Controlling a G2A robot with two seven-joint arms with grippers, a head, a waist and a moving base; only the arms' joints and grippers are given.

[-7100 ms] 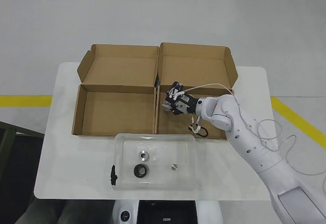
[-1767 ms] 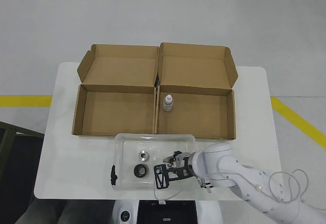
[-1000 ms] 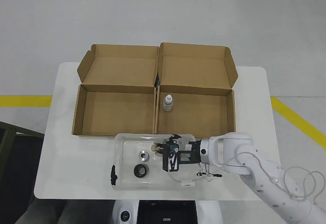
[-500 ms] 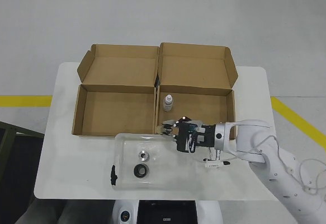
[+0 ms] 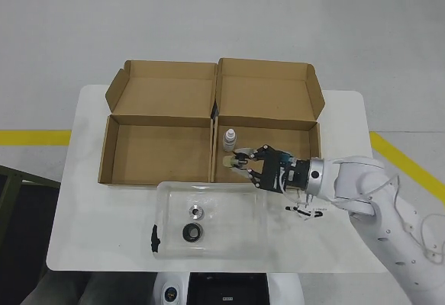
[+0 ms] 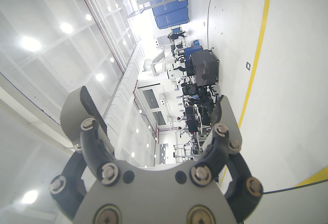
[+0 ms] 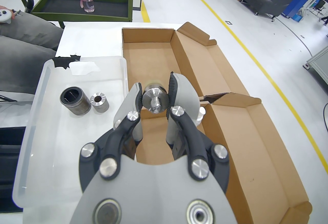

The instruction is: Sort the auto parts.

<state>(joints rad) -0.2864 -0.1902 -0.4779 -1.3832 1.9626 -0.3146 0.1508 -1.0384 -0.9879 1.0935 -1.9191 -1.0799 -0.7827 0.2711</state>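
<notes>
Right gripper (image 7: 155,98) — clamped on a round steel part with a stub shaft (image 7: 153,101), one pad on each side of its body. In the top view it hangs over the right cardboard box (image 5: 302,171), at the 8 o'clock part of the box floor. That is near the wall that meets the left cardboard box (image 5: 157,156).

A white bottle-shaped part (image 5: 230,139) stands upright in the right box at 10 o'clock, near the held part.

The clear plastic tray (image 5: 256,229) sits at 6 o'clock of the boxes on the white table (image 5: 92,221). It holds a small steel bushing (image 5: 196,212) and, at the bushing's 6 o'clock, a dark linear bearing (image 5: 192,232) — both upright, close but apart.

Left gripper (image 6: 153,103): jaws spread wide, aimed roughly level across the hall.
</notes>
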